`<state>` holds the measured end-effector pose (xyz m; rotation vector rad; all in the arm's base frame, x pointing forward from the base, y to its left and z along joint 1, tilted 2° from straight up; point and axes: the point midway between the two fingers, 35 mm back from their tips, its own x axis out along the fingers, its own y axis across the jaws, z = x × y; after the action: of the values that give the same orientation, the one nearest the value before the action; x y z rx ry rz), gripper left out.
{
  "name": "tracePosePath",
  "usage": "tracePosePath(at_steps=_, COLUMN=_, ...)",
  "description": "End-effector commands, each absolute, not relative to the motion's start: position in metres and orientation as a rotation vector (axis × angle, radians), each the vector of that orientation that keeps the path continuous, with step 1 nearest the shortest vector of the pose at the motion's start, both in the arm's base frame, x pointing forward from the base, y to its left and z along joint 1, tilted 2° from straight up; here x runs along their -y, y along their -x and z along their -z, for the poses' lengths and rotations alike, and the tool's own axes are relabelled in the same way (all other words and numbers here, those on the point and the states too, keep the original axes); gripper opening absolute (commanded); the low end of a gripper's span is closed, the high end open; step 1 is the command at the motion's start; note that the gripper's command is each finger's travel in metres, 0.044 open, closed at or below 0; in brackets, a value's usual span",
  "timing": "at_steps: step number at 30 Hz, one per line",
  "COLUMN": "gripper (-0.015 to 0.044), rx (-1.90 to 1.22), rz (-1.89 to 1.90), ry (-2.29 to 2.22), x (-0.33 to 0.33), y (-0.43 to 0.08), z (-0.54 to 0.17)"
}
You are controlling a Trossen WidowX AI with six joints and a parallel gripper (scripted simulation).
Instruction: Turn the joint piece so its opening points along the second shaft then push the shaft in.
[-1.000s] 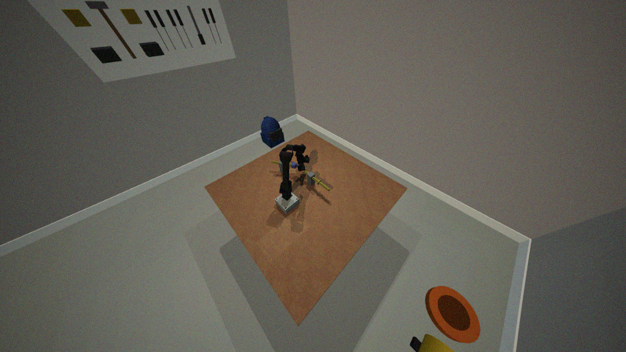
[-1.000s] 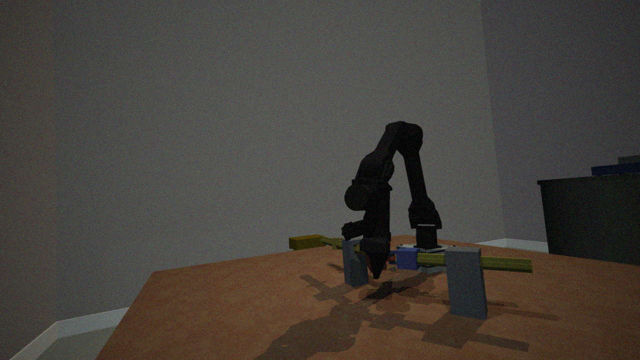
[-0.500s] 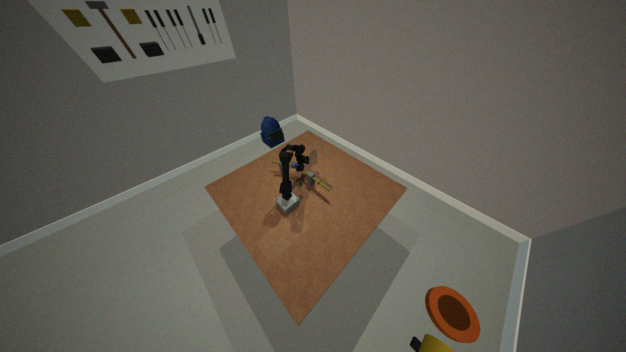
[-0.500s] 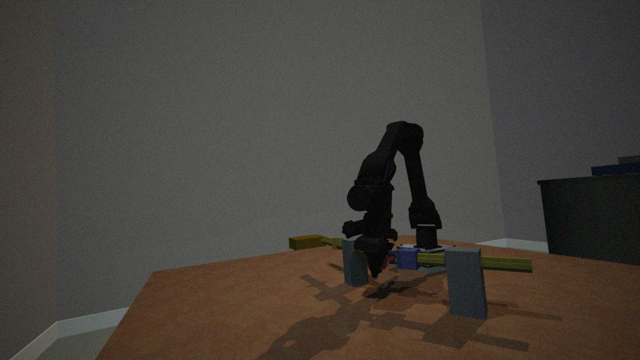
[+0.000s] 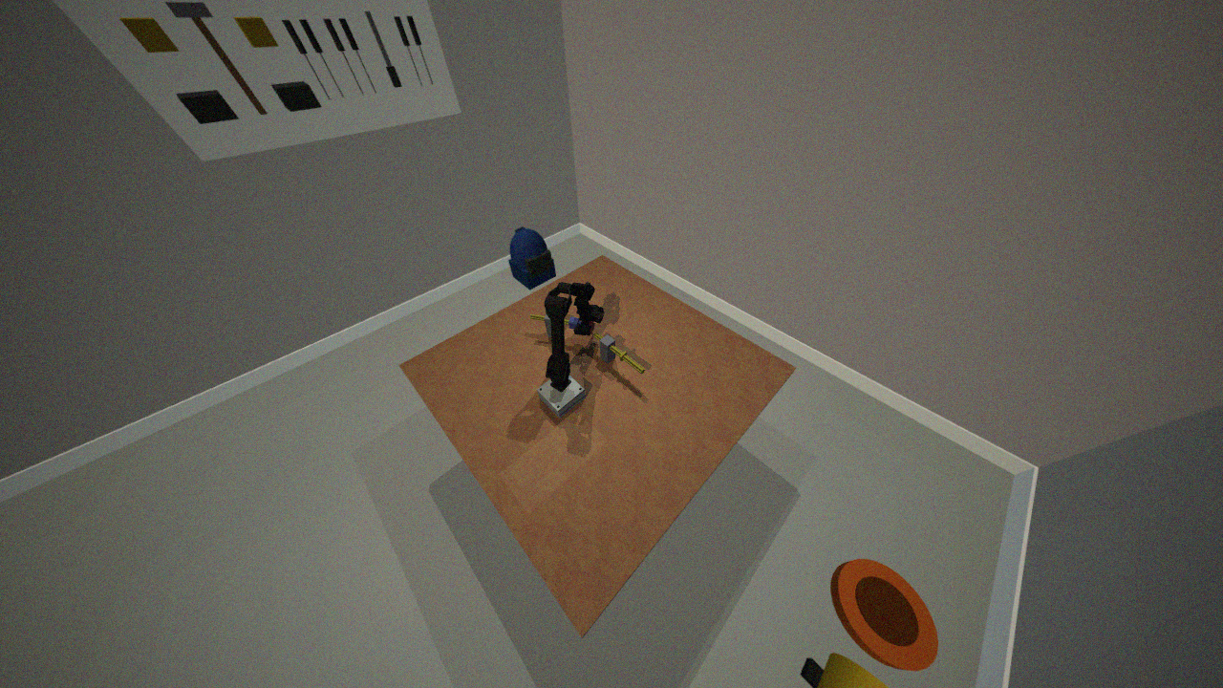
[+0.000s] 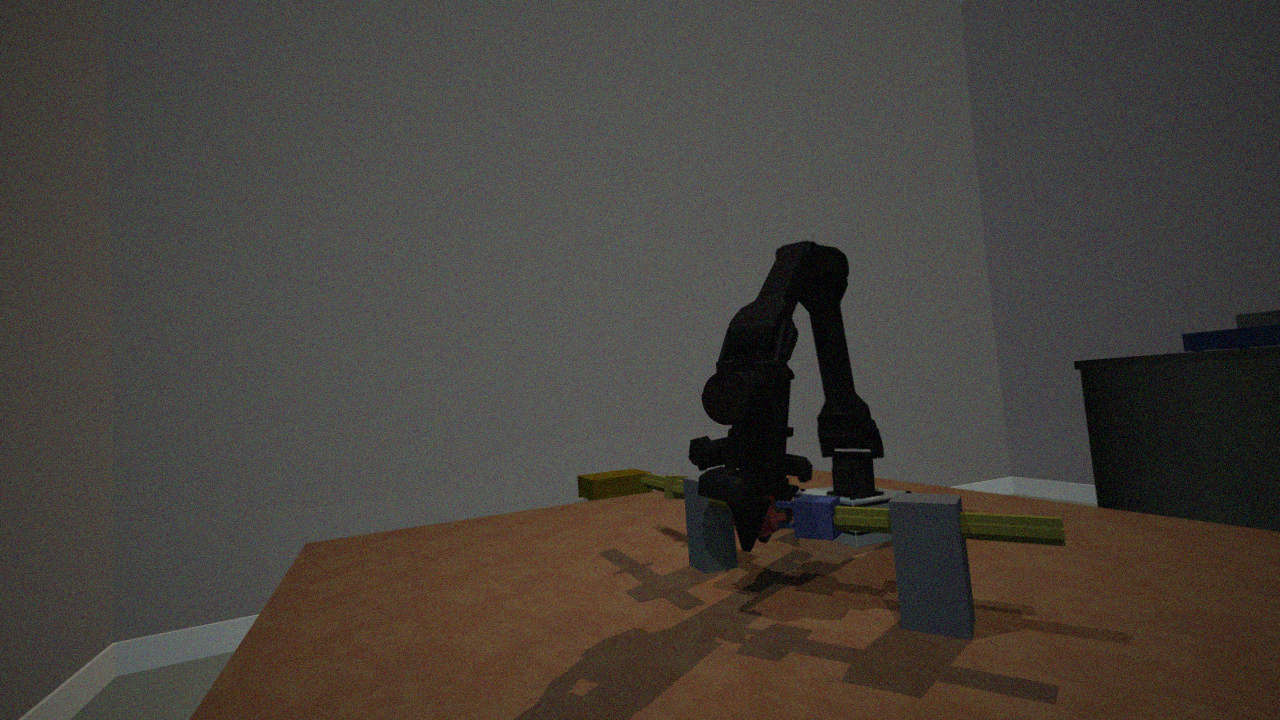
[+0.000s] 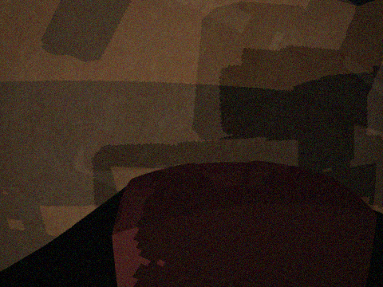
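Joint piece (image 6: 770,520) (image 7: 255,227): dark red, squared, clasped in the gripper (image 6: 750,537), whose fingers stand part-way open around it; located between the two grey blocks, raised above the brown table top (image 5: 590,513) (image 6: 465,608). Direction of its opening: cannot be told, the fingers covering much of it.

Blue square fitting (image 5: 574,323) (image 6: 816,517): just beside the joint piece, on the end of the fixed shaft (image 5: 538,317) (image 6: 1011,526).

Fixed shaft: yellow-green, level, passing through the first grey block (image 5: 548,328) (image 6: 932,564), which is upright.

Second shaft (image 5: 631,363) (image 6: 662,484): yellow-green, carried by the second grey block (image 5: 608,348) (image 6: 709,537), also upright, and set at an angle to the fixed shaft. Its inner end near the gripper is partly hidden.

Arm (image 5: 557,342) (image 6: 827,340): black, bent over the work, mounted on a pale base plate (image 5: 576,394).
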<state>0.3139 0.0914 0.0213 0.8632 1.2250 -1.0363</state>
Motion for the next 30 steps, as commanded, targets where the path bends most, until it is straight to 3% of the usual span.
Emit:
tracePosePath(at_steps=1, gripper=0.0, rx=-1.186, rz=1.101, ry=-0.898, x=-0.0907, y=-0.3114, z=-0.022)
tracePosePath(at_steps=30, gripper=0.0, rx=-1.13, rz=1.189, ry=-0.959, x=-0.09, y=-0.3087, z=-0.0238)
